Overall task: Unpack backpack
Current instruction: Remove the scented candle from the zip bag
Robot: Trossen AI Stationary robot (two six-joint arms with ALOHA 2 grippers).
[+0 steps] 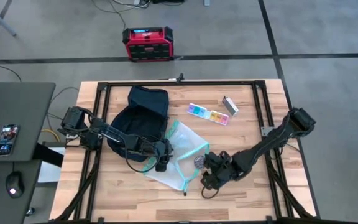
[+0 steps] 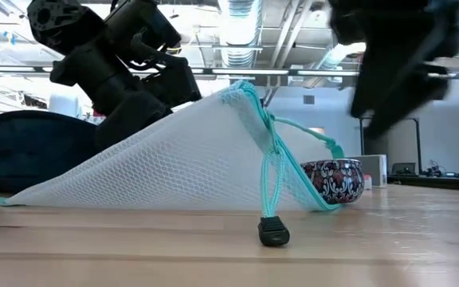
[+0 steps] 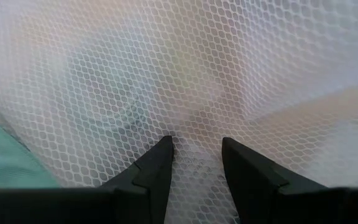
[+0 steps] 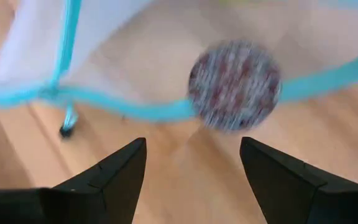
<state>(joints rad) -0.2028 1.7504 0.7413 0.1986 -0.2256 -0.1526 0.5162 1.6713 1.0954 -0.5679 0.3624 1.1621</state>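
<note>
1 backpack, 1 mesh bag; L gripper pinching mesh; R gripper open nr 1 tin.

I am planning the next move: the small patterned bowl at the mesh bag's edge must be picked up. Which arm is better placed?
Probably the right. The right gripper is open, with the bowl just beyond its fingers. The left gripper holds the mesh bag lifted, so it is busy.
</note>
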